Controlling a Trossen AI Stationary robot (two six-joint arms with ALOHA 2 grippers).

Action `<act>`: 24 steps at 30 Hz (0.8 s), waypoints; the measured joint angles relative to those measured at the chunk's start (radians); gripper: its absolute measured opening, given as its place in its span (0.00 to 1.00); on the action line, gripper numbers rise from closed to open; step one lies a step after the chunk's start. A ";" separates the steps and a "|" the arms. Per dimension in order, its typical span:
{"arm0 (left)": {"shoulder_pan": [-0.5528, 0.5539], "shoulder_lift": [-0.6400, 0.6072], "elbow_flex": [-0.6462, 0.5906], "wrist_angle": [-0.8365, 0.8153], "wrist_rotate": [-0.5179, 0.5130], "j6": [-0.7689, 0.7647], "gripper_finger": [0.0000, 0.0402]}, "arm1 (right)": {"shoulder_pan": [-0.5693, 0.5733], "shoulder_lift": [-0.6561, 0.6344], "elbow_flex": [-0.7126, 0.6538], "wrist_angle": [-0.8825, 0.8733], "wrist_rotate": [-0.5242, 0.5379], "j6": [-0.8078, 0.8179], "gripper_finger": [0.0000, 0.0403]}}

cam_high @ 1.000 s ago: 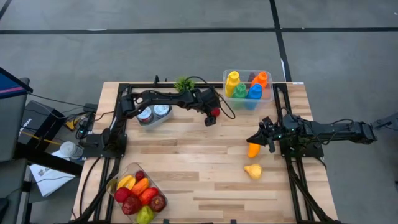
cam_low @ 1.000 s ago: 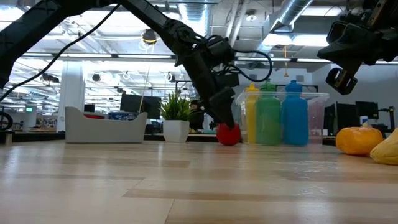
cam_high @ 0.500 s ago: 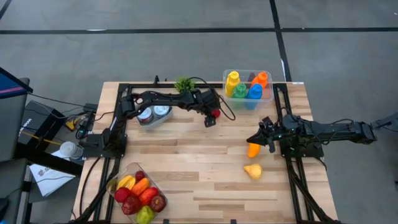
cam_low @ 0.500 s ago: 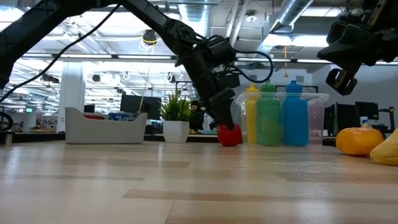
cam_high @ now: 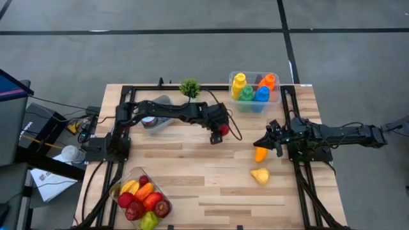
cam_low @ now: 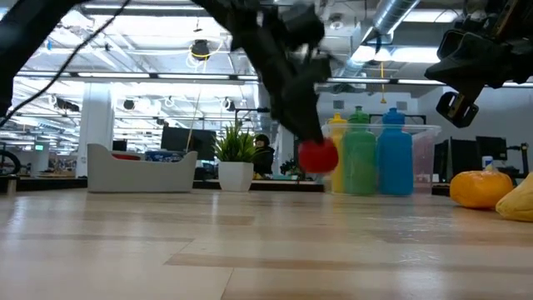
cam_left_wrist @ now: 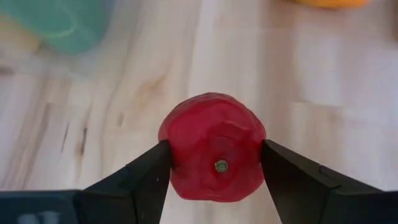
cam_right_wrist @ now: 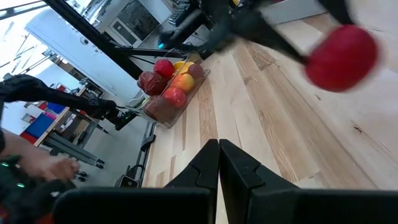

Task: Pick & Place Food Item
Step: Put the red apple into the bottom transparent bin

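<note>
Red apple (cam_left_wrist: pixel 213 155) — gripped by left claw (cam_left_wrist: pixel 214 171); low view alone shows it clear of the table (cam_low: pixel 250 250).

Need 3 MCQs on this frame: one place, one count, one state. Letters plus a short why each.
1. Where is the red fruit?
A. in the clear bin with the bottles
B. between the fingers of the left tool, off the table
C. in the fruit tray

2. How many bottles stand in the clear bin?
A. two
B. six
C. four

3. What state is the right tool in?
A. shut, holding nothing
B. wide open over the pear
C. shut on the red fruit

Answers:
1 B: the left wrist view shows the fingers pressed on both sides of the fruit, and the low view shows it above the tabletop.
2 C: the high view shows yellow, green, blue and orange bottles.
3 A: the right wrist view shows its fingers together with nothing between them.
</note>
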 joint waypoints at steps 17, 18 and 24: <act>-0.328 -0.611 -0.131 -0.593 0.039 -0.457 0.57 | 0.000 0.000 0.000 0.000 0.000 0.000 0.01; -0.356 -0.653 -0.155 -0.630 0.045 -0.521 0.57 | 0.000 0.000 0.000 0.000 0.000 0.000 0.01; -0.573 -0.891 -0.327 -0.696 0.050 -0.968 0.57 | 0.000 0.000 0.000 0.000 0.000 0.000 0.01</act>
